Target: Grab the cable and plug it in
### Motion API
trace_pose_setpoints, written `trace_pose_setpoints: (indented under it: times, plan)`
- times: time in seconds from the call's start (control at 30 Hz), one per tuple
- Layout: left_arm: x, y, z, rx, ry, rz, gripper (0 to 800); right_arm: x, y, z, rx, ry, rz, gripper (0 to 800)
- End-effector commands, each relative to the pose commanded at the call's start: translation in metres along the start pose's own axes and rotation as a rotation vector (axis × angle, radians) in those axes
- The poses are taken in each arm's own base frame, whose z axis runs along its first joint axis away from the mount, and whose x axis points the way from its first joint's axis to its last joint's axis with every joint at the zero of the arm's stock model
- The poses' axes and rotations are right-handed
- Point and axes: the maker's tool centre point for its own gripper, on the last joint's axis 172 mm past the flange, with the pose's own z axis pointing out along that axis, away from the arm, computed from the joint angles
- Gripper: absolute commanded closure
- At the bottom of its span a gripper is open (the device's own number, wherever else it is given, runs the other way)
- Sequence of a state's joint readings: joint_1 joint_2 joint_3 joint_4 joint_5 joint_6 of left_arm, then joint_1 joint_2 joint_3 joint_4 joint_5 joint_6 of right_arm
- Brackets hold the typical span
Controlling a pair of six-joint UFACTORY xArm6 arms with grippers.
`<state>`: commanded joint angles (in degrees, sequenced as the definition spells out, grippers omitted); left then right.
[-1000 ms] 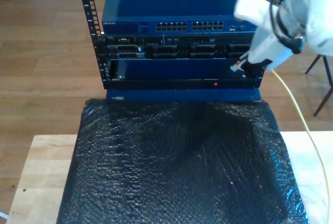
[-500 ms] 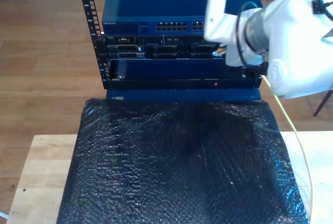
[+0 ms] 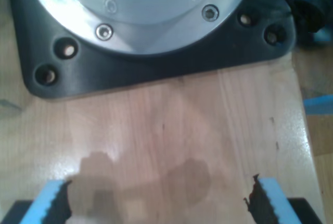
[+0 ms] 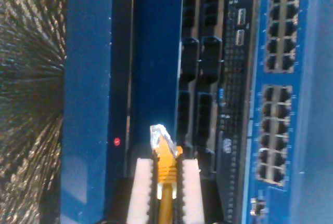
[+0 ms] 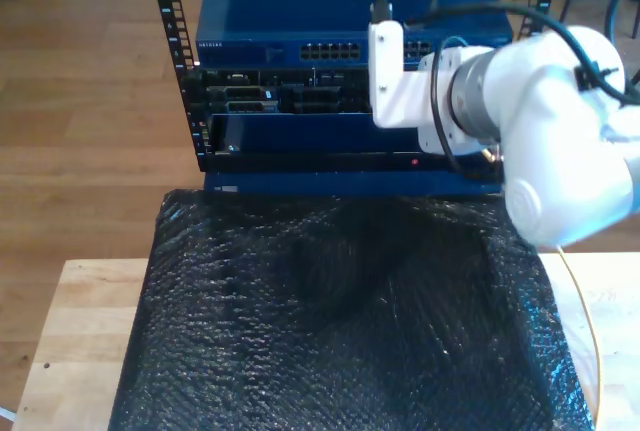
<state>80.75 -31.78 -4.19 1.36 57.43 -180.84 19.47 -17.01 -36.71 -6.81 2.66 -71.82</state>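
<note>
Yellow cable (image 4: 166, 182) sits pinched between the two pale fingers (image 4: 139, 193) of my second hand (image 4: 165, 168), its clear plug (image 4: 160, 136) poking out past the fingertips toward the dark front of the rack equipment (image 4: 197, 78). The plug tip lies just in front of a blue panel with a small red light (image 4: 116, 142), and has not entered any socket; the rows of ports on the blue network switch (image 4: 276, 104) stand apart from it. In the exterior view, a bulky white arm (image 5: 540, 141) fills the centre right of the frame, reaching across the front of the rack (image 5: 330, 101) and hiding the hand itself, while a thin run of the yellow cable trails down the lower right of the frame. Black bubble wrap (image 5: 340, 321) covers most of the wooden tabletop (image 5: 70, 341) in the lower half. My first hand (image 3: 158, 198) hangs open over bare pale wood, its blue-padded fingers (image 3: 52, 198) wide apart with nothing between them, near a black and silver arm base (image 3: 156, 26).
</note>
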Motion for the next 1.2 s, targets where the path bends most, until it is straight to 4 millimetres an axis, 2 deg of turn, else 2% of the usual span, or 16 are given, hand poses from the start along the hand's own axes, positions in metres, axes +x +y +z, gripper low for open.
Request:
trace_pose_setpoints:
  times: [0.07,0.33,0.47,0.53,0.6,0.87,1.0,1.13,1.2]
  plan:
    - [0.0,0.0,0.0,0.0,0.0,0.0,0,0.003,-0.001,-0.005,-0.033,0.014,-0.004,800]
    - [0.0,0.0,0.0,0.0,0.0,0.0,0,0.001,-0.016,-0.001,-0.04,0.022,-0.005,800]
    - [0.0,0.0,0.0,0.0,0.0,0.0,0,0.004,-0.012,-0.003,-0.059,0.03,-0.021,800]
    - [0.0,0.0,0.0,0.0,0.0,0.0,0,0.006,-0.021,-0.001,-0.05,0.033,-0.051,800]
    - [0.0,0.0,0.0,0.0,0.0,0.0,0,0.012,-0.02,-0.001,-0.061,0.043,-0.073,800]
    - [0.0,0.0,0.0,0.0,0.0,0.0,0,0.009,-0.035,0.01,-0.031,0.039,-0.076,800]
    - [0.0,0.0,0.0,0.0,0.0,0.0,0,0.011,-0.034,0.009,-0.034,0.042,-0.085,800]
    - [0.0,0.0,0.0,0.0,0.0,0.0,0,0.039,-0.029,0.004,-0.072,0.09,-0.155,800]
    - [0.0,0.0,0.0,0.0,0.0,0.0,0,0.046,-0.021,0.004,-0.105,0.11,-0.151,800]
